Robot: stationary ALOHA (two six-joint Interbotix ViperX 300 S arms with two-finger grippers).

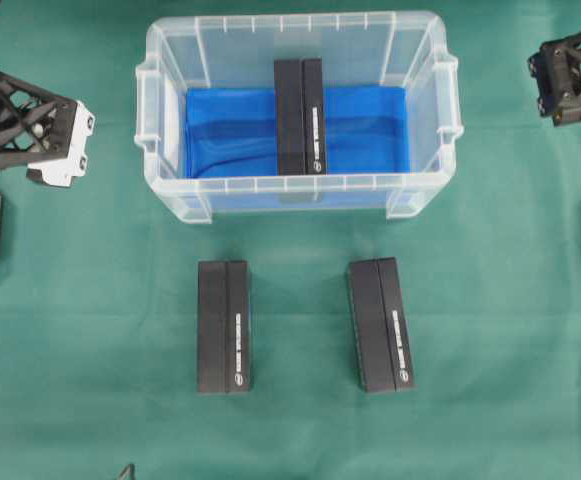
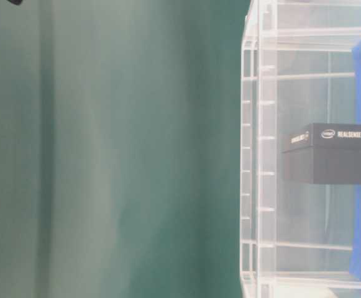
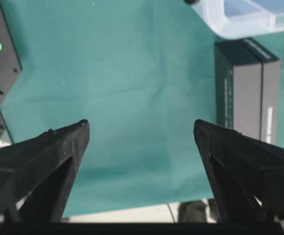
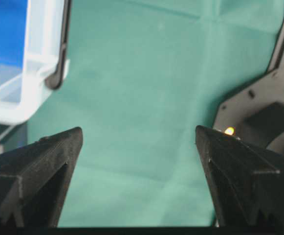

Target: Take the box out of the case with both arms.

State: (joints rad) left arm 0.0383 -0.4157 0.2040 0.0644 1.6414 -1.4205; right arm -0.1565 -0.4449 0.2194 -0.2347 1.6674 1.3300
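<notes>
1. The case (image 1: 165, 75) sits toward the top middle of the overhead view on a green cloth (image 1: 90, 320). It's a clear plastic bin with rim handles and a blue sheet (image 1: 230, 130) across its floor.
2. One black box (image 1: 299, 115) is inside the case, roughly centred and lying on the blue sheet, with its long side running front to back. The table-level view shows the same box through the clear wall, white lettering on its side.
3. Two more black boxes are outside, on the cloth in front of the case: the left box (image 1: 223, 326) and the right box (image 1: 380, 324). They're well apart from each other, and neither touches the case.
4. The left gripper (image 3: 142, 128) is off to the left of the case, well apart from it, the one with white blocks at its end. The wrist view shows its jaws spread wide with nothing but green cloth between them.
5. The right gripper (image 4: 139, 134) is at the far right edge, beside the case's right end but not touching it. Its jaws are also spread wide and empty, with a corner of the case visible at the upper left of its wrist view.
</notes>
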